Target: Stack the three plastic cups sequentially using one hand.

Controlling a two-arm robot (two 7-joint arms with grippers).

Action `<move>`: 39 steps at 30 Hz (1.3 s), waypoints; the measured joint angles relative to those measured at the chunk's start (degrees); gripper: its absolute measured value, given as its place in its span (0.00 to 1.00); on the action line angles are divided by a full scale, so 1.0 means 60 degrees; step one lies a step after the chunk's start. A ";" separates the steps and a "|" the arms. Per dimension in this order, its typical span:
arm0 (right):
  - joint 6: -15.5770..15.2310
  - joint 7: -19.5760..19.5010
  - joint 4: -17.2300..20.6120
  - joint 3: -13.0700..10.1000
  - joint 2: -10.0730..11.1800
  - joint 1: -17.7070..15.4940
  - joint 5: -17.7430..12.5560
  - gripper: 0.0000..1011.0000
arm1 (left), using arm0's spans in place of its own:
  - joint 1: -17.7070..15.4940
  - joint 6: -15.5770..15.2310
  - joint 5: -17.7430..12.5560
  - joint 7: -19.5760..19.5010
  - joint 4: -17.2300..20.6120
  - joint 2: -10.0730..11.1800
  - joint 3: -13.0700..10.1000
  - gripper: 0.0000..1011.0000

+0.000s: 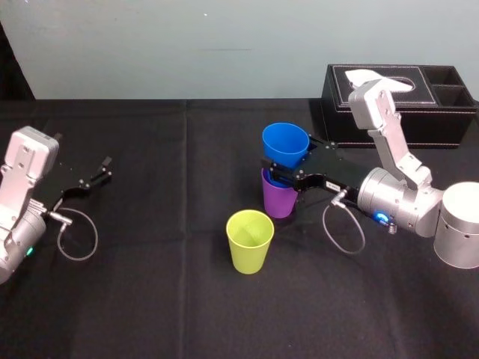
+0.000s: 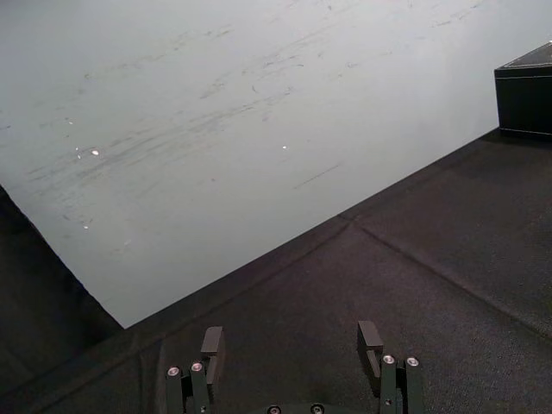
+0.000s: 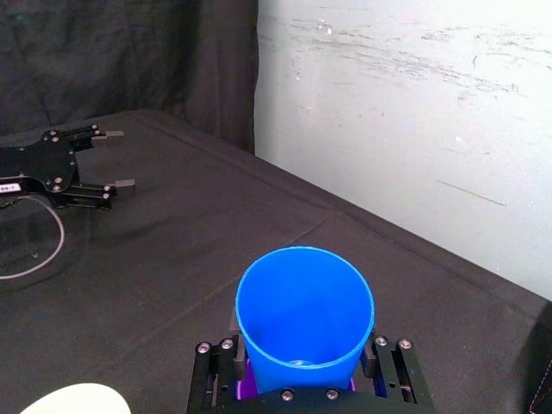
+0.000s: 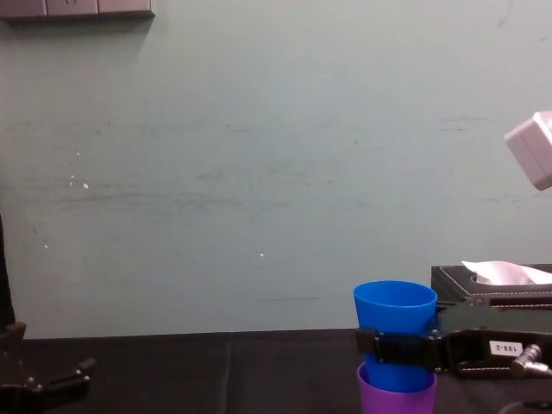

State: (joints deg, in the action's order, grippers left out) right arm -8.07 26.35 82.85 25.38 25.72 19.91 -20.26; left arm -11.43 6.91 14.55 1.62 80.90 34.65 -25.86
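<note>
My right gripper (image 1: pixel 279 171) is shut on the blue cup (image 1: pixel 286 143), its jaws pressed against both sides of the cup's lower half. The blue cup stands upright with its base sunk into the mouth of the purple cup (image 1: pixel 278 197), which rests on the black cloth. In the chest view the blue cup (image 4: pixel 395 321) sits in the purple cup (image 4: pixel 397 398), with the right gripper (image 4: pixel 398 349) clamped across it. The right wrist view looks into the blue cup (image 3: pixel 304 319). The yellow-green cup (image 1: pixel 250 241) stands alone, nearer me and slightly left. My left gripper (image 1: pixel 101 169) is parked open at the far left.
A black leather tissue box (image 1: pixel 400 105) stands at the back right, just behind my right arm. Black cloth (image 1: pixel 165 284) covers the table, and a pale wall runs behind it. A cable loops by each wrist.
</note>
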 joint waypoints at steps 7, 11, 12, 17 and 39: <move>-0.0011 -0.0002 0.0028 -0.0010 0.0010 -0.0008 -0.0009 0.74 | 0.0000 0.0000 0.0000 0.0000 0.0000 0.0000 0.0000 1.00; -0.0016 -0.0002 0.0038 -0.0014 0.0013 -0.0012 -0.0012 0.84 | -0.0001 0.0000 0.0000 0.0000 0.0000 0.0000 0.0000 1.00; -0.0017 -0.0002 0.0041 -0.0016 0.0014 -0.0012 -0.0013 0.89 | -0.0001 0.0000 0.0000 0.0000 0.0000 0.0000 0.0000 1.00; -0.0022 -0.0002 0.0049 -0.0021 0.0018 -0.0017 -0.0017 0.99 | -0.0001 0.0000 0.0001 0.0000 0.0000 0.0000 0.0000 1.00; -0.0175 0.0047 0.1884 -0.0618 0.0909 -0.1097 -0.0396 0.99 | 0.0000 0.0000 0.0000 0.0000 0.0000 0.0000 0.0000 1.00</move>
State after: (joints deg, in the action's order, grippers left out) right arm -9.12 26.62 94.16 21.67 31.17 13.33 -22.64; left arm -11.43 6.91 14.55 1.62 80.90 34.64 -25.86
